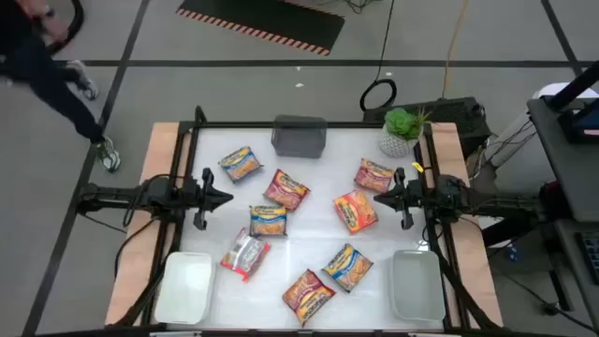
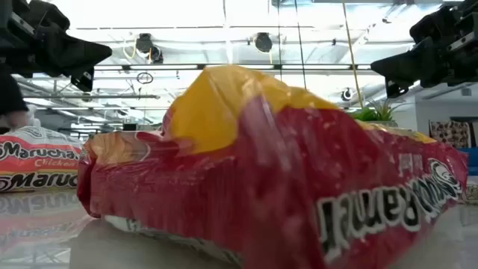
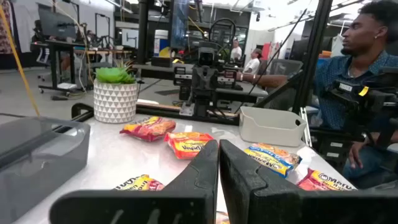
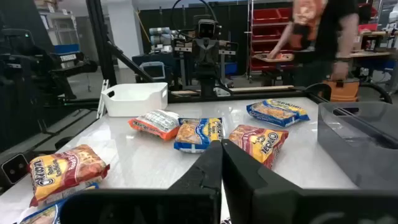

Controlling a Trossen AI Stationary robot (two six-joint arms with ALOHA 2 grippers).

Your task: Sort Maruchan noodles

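sorting not yet begun — both grippers, left (image 1: 227,197) and right (image 1: 378,197), closed and empty; next, open over a flat red plastic noodle packet (image 1: 285,189).

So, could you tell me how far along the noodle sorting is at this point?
Nothing looks done: both white trays and the grey bin hold no packets. Nothing is in hand either; the left gripper and right gripper are shut on nothing, at the table's sides. All eight noodle packets lie loose on the table, so the whole sort is left.
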